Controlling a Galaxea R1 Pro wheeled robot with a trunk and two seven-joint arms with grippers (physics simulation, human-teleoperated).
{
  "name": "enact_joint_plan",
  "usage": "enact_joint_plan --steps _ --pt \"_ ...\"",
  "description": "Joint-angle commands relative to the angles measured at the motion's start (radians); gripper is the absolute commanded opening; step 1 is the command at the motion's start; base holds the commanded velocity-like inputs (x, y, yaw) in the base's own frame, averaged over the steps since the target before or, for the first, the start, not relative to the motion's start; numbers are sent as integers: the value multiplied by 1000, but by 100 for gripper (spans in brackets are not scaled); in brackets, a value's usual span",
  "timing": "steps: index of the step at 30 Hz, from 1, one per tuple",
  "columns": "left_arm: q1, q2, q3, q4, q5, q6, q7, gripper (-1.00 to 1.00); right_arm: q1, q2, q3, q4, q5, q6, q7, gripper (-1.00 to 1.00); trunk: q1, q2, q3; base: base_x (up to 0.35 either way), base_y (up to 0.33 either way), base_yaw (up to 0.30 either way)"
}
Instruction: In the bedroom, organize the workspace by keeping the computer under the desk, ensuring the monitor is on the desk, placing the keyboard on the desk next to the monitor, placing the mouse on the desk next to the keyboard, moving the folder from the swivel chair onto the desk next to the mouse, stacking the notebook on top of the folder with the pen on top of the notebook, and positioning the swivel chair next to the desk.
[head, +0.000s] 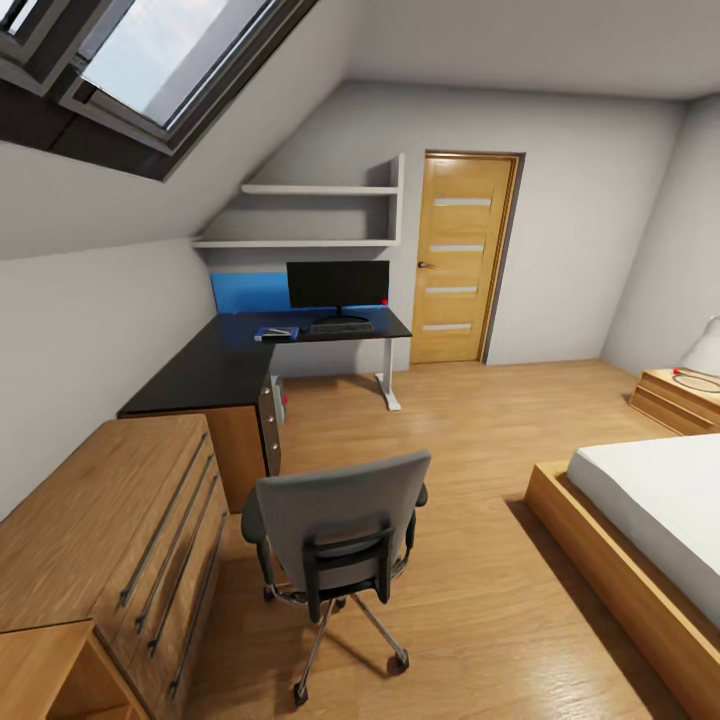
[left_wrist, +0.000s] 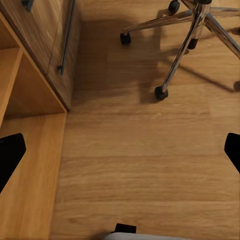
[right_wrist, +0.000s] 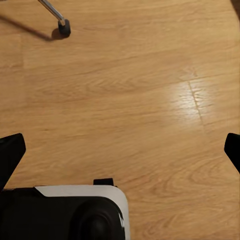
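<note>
The swivel chair (head: 335, 520) stands on the wood floor with its grey back toward me, hiding its seat and the folder. Beyond it, the black-topped desk (head: 215, 370) carries the monitor (head: 338, 285) and, in front of it, the keyboard (head: 340, 326). A small blue flat item (head: 277, 333) lies left of the keyboard. A pale box with a red dot (head: 281, 396), likely the computer, sits under the desk. I cannot make out the mouse, notebook or pen. My left gripper (left_wrist: 120, 152) hangs open over bare floor near the chair's chrome base (left_wrist: 192, 30). My right gripper (right_wrist: 120, 152) is also open and empty.
An oak drawer unit (head: 110, 540) runs along the left wall up to the desk. A bed (head: 650, 520) on an oak frame fills the right side, with a nightstand (head: 680, 395) beyond it. The oak door (head: 460, 258) is at the back. Open floor lies between chair and bed.
</note>
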Motion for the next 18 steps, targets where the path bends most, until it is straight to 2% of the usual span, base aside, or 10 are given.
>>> enact_joint_plan --steps 1,4,6,9,11,12,13,14,15,18 --pt "0 0 -8 -2 8 -1 3 100 0 0 9 -1 -3 0 -6 100 4 -8 -4 0 0 0" --pt "0 0 -2 -2 10 3 3 100 0 0 9 -3 -3 2 -6 100 16 -29 -13 0 0 0" --pt "0 1 17 -2 16 29 3 100 0 -1 9 -10 -2 3 -6 100 23 -43 -20 0 0 0" --pt "0 1 53 -45 36 137 3 100 0 -4 9 -42 -2 6 -8 100 35 -64 -29 0 0 0" --pt "0 1 61 -93 43 191 4 100 0 -4 9 -62 -2 9 -10 100 42 -78 -35 0 0 0" --pt "0 1 70 -204 57 306 6 100 0 -5 9 -106 -2 14 -14 100 46 -85 -38 0 0 0" --pt "0 1 71 -231 61 336 7 100 0 -5 9 -116 -2 15 -14 100 50 -92 -42 0 0 0" --pt "0 1 73 -285 68 394 7 100 0 -5 9 -137 -2 17 -15 100 54 -99 -45 0 0 -7" --pt "1 1 75 -410 77 533 8 100 -4 -4 8 -181 -1 41 -16 100 58 -106 -48 0 0 -105" --pt "2 -2 75 -483 80 630 8 100 -11 -5 9 -204 -1 94 -16 100 69 -127 -57 0 0 -138"
